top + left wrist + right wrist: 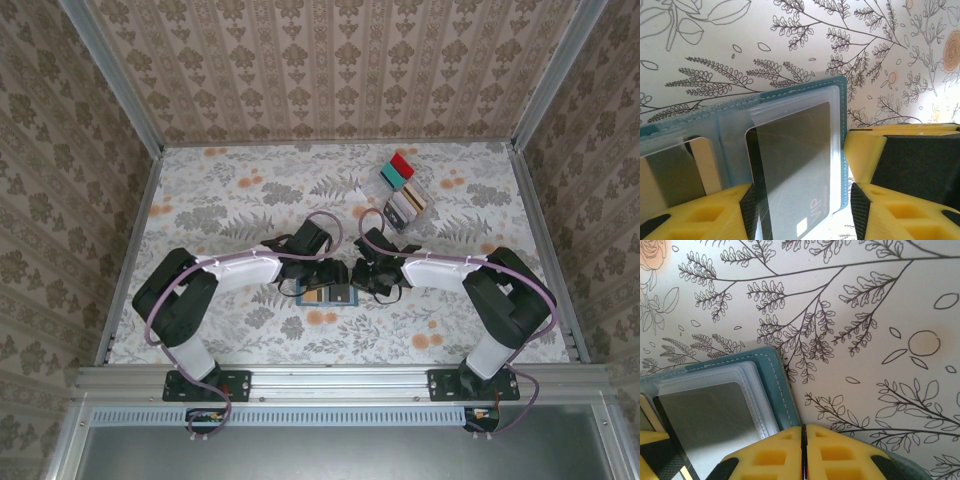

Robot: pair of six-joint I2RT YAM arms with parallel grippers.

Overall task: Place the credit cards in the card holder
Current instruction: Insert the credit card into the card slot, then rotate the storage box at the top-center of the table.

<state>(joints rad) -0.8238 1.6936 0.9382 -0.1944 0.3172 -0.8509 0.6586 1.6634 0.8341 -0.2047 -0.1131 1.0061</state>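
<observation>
Teal-blue at its stitched rim, the card holder point(328, 296) lies open and flat on the flower-printed table point(240, 200). In the top view it sits at about 6 o'clock from the table's middle, between the two wrists. A tan-brown card point(317, 297) shows in its 9 o'clock panel. In the 3 o'clock panel a dark grey card point(790, 165) marked VIP sits partly under the clear sleeve, its long dark edge sticking out toward the holder's fold. The left gripper point(800, 202) is spread, and its yellow fingers point(905, 215) stand at 4 and 8 o'clock in the left wrist view, either side of that panel. The dark card's edge overlaps the 8 o'clock pad, while a pale sliver of table separates the holder's rim from the 4 o'clock finger. The right gripper point(804, 454) has its fingers pressed together with only a thin dark seam between them. It sits over the holder's outer border at 6 o'clock in its own view, and whether the border is nipped between the pads cannot be told. A clear tray point(429, 192) sits well apart at 1 o'clock, holding red and teal pieces point(399, 168) and several whitish cards point(404, 208).
</observation>
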